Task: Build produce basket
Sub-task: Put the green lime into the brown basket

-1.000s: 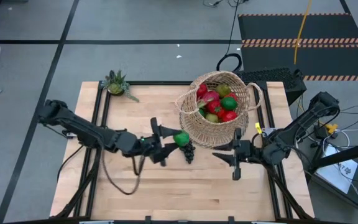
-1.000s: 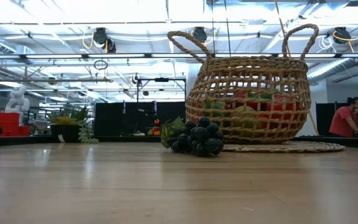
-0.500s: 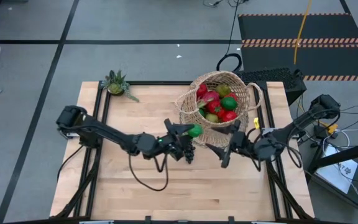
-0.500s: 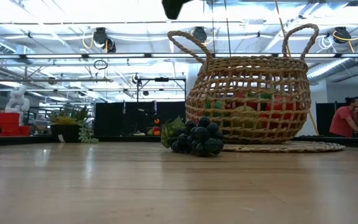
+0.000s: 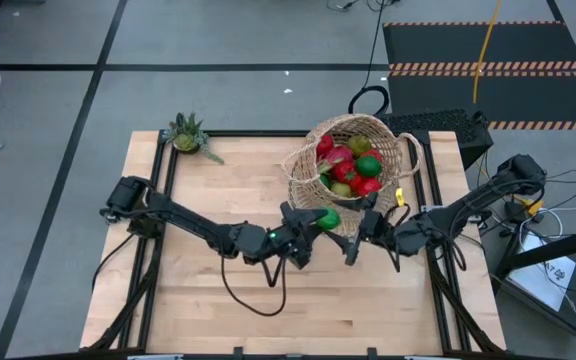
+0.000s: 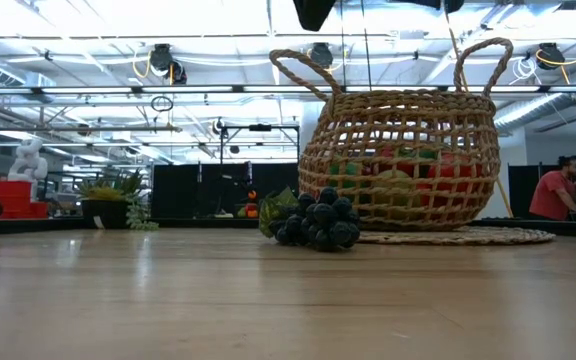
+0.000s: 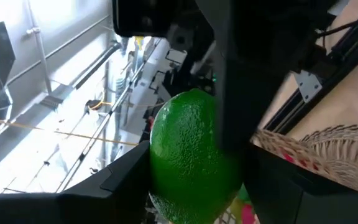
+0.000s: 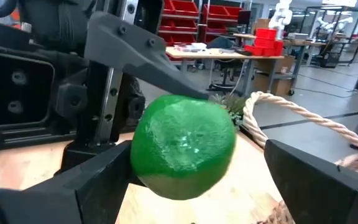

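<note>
The woven basket (image 5: 353, 170) (image 6: 398, 160) stands at the table's far right with red, green and yellow produce inside. My left gripper (image 5: 318, 218) (image 7: 191, 162) is shut on a green lime (image 5: 328, 217) (image 8: 182, 146), just in front of the basket's near rim, above the table. My right gripper (image 5: 354, 228) (image 8: 197, 186) is open, one finger on each side of the lime, facing the left gripper. I cannot tell whether it touches the lime. A bunch of dark grapes (image 5: 303, 246) (image 6: 318, 222) lies on the table below the left gripper. My left gripper pinches the lime's two opposite sides (image 7: 160, 155) between its two fingers. The fingers come roughly level from the table's left. The lime is lifted clear of the table and of the basket.
A small potted plant (image 5: 190, 135) stands at the far left corner. The basket's loop handle (image 8: 291, 118) hangs close beside the right gripper. A round woven mat (image 6: 458, 237) lies under the basket. The near half of the table is bare wood.
My left gripper has carried the lime toward the table's right and a little down, rolling its wrist, up to the basket's near rim. My right gripper has moved toward the left, up to the lime, and has opened around it. The grapes have stayed where they were.
</note>
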`<act>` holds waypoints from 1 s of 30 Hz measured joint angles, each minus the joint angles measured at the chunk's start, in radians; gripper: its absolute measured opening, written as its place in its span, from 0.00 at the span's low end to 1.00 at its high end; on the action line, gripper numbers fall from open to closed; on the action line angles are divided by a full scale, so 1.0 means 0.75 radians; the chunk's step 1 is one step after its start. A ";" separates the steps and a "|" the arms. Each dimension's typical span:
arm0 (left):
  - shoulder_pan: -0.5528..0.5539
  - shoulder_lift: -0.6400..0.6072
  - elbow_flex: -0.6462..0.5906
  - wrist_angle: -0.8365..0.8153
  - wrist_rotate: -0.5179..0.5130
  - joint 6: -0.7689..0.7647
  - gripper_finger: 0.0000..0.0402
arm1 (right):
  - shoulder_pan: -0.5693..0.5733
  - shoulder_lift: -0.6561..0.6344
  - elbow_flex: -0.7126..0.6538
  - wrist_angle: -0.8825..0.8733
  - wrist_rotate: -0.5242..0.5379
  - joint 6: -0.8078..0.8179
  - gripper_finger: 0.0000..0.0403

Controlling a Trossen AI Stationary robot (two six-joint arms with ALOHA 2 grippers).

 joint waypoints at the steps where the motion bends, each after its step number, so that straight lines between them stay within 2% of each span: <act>1: 0.001 0.000 0.002 -0.003 -0.001 -0.003 0.57 | -0.007 0.003 0.000 0.008 -0.016 -0.004 0.88; 5: 0.000 0.000 0.002 -0.040 -0.025 -0.014 0.57 | -0.015 0.003 0.000 0.023 -0.053 -0.006 0.82; 14: 0.003 0.000 0.002 -0.062 -0.032 -0.030 0.57 | -0.015 0.003 0.000 0.042 -0.051 -0.038 0.58; 18: -0.002 0.000 0.002 -0.067 -0.058 -0.072 0.58 | -0.015 0.003 0.000 0.043 -0.058 -0.048 0.52; 21: -0.004 0.000 0.001 -0.069 -0.077 -0.131 0.63 | -0.015 0.003 0.000 0.037 -0.049 -0.082 0.51; 25: -0.018 -0.004 0.001 -0.062 -0.124 -0.216 0.75 | -0.012 -0.013 0.000 0.038 -0.049 -0.120 0.53; 30: -0.027 -0.014 0.001 -0.055 -0.293 -0.259 0.90 | 0.022 -0.060 0.000 0.034 -0.050 -0.147 0.53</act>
